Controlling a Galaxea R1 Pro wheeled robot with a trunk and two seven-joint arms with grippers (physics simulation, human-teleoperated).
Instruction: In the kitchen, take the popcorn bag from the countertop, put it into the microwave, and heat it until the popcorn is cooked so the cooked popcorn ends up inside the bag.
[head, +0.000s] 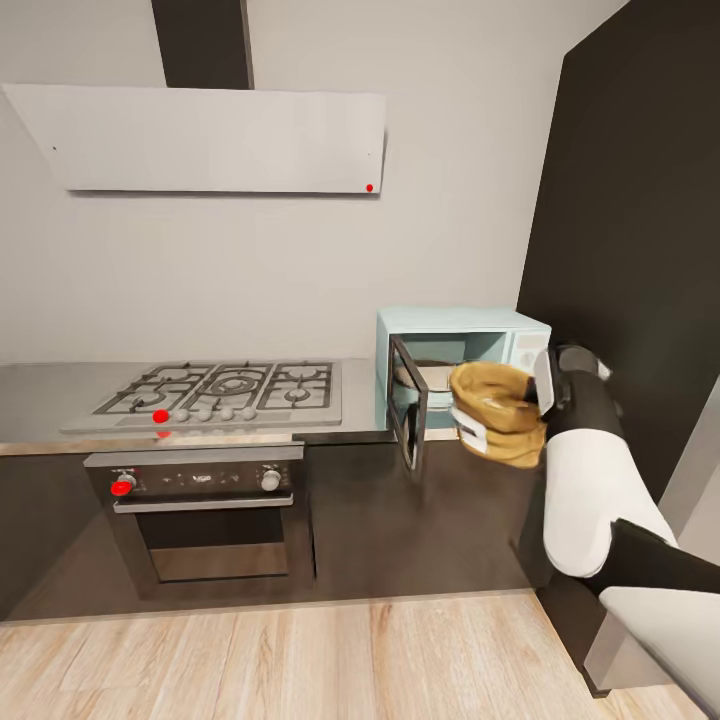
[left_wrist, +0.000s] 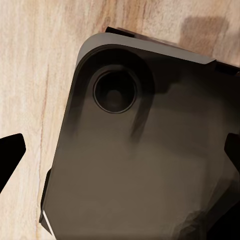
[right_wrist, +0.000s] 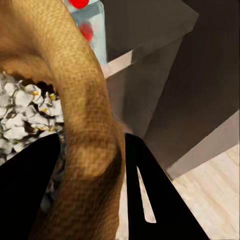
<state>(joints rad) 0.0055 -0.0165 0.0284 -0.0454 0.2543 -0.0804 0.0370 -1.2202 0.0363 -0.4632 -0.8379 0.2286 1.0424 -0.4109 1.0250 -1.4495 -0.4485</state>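
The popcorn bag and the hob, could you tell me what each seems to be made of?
The popcorn bag looks like coarse woven cloth, burlap perhaps: a fine weave grain shows on its rolled rim. The hob looks like brushed steel, pale grey and matte, under dark grates.

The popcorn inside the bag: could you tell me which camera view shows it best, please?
The right wrist view: white popcorn lies close up behind the popcorn bag rim. The head view shows the bag's outside.

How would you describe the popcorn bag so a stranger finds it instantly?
Start at the pale mint-blue microwave with its dark glass door open, right of the steel gas hob. Before its opening, the right gripper holds a mustard-tan soft sack; only it has a rolled rim.
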